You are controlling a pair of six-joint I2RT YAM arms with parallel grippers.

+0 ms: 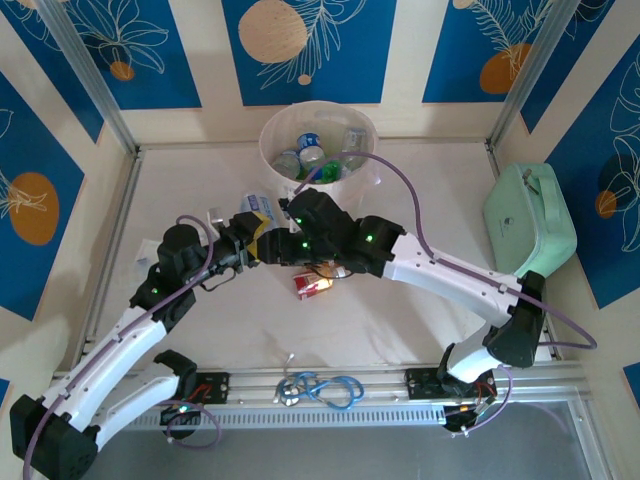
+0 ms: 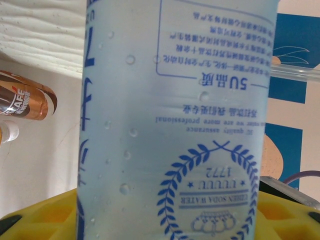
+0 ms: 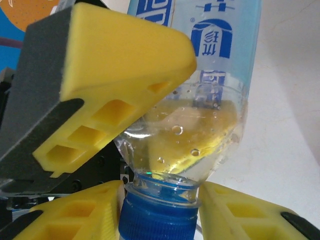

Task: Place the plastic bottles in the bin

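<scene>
A clear plastic bottle [image 1: 256, 206] with a blue label and a blue cap is held in the air between both arms, in front of the bin [image 1: 272, 152]. My left gripper [image 1: 250, 236] is shut on its body; in the left wrist view the labelled bottle [image 2: 175, 125] stands between the yellow fingers [image 2: 45, 215]. My right gripper [image 1: 291, 214] is part open around the blue cap [image 3: 160, 217], a yellow finger [image 3: 250, 215] on each side. The left gripper's finger [image 3: 125, 75] presses the bottle [image 3: 200, 125] above. Several bottles [image 1: 312, 156] lie in the bin. A red-labelled bottle [image 1: 312, 285] lies on the table under the right arm.
A mint-green case [image 1: 530, 220] sits at the right edge of the table. A blue looped cord [image 1: 322, 388] lies on the front rail between the arm bases. A brown-labelled bottle [image 2: 22, 102] shows to the left of the held one.
</scene>
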